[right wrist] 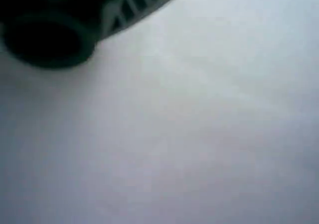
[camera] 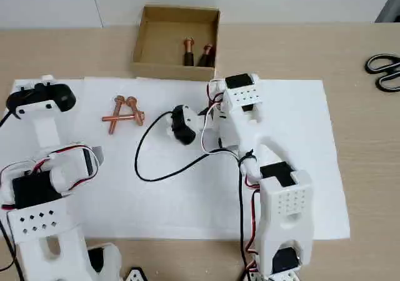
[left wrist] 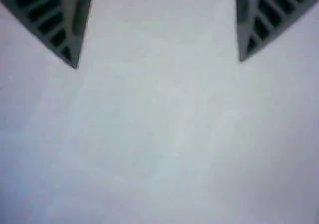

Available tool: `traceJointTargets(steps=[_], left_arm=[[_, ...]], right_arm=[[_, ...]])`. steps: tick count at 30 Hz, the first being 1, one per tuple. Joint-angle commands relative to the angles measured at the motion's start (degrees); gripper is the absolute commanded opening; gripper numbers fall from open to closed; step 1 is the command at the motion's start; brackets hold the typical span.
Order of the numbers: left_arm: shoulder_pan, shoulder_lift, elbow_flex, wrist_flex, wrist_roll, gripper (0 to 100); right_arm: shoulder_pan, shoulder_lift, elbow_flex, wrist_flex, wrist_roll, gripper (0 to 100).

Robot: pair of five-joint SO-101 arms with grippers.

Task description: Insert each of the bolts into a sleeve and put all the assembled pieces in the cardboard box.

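Three copper bolts (camera: 123, 112) are seen crossed on the white paper (camera: 187, 206), two with heads toward the cardboard box (camera: 150, 40). They are flanked by the farther right gripper (camera: 182, 125), whose state cannot be told, and the left gripper (left wrist: 157, 59), spread wide.

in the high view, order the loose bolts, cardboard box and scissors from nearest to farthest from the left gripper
From the left gripper, at the paper's left end:
1. loose bolts, on the paper to its right
2. cardboard box, at the back of the table
3. scissors, at the far right edge
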Motion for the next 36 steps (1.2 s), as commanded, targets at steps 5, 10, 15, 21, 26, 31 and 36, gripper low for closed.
traceJointTargets(steps=[5, 10, 15, 21, 26, 31, 36], left_arm=[[-0.1, -0.4, -0.6, -0.2, -0.1, 20], [0.0, -0.4, -0.6, -0.2, -0.1, 20], [0.0, -0.4, -0.7, -0.2, -0.1, 20], [0.0, -0.4, -0.7, -0.2, -0.1, 20], [0.1, -0.4, -0.7, -0.7, -0.1, 20], [1.0, 2.4, -0.9, -2.1, -4.2, 20], [1.3, 17.8, -8.1, -3.3, -5.6, 20]], right_arm=[[3.6, 1.6, -6.9, 8.2, -5.5, 0.4], [3.4, 1.5, -15.0, 14.1, -16.4, 0.5], [3.7, 1.5, -19.8, 14.1, -30.2, 0.4], [3.4, -1.5, -21.1, 14.2, -42.8, 0.4], [3.6, -9.9, -21.0, 14.2, -52.8, 0.4], [3.9, -18.3, -20.7, 14.5, -60.4, 0.4], [4.7, -23.3, -20.0, 14.7, -63.3, 0.4]])
